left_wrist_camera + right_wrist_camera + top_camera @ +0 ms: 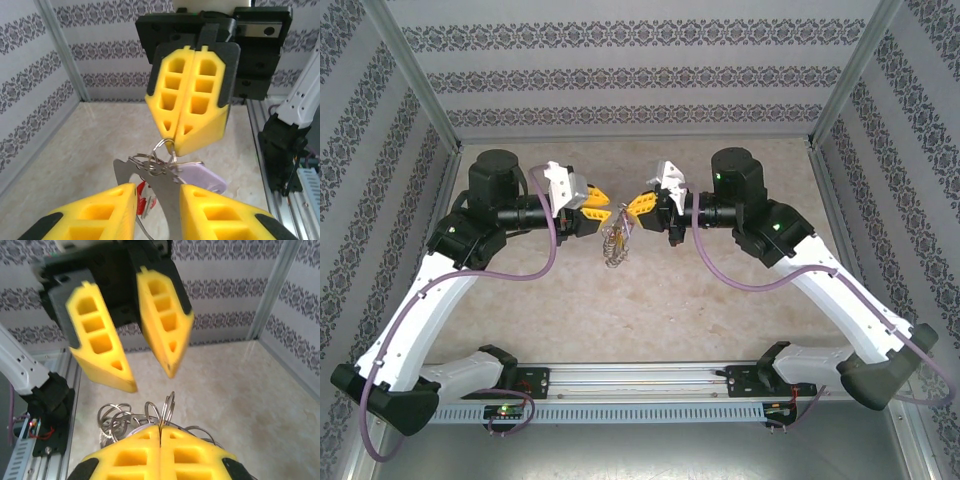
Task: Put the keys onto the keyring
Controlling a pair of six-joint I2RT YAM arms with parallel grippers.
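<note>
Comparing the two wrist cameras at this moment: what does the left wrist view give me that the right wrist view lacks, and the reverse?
Left wrist: a lilac key head, a small red piece, and the flat grey keyring standing between the parted jaws of the left gripper. Right wrist: that gripper seen from the front, both yellow fingers whole and clearly apart. Both: the right gripper, jaws shut on a small split ring at the top of the bunch.
</note>
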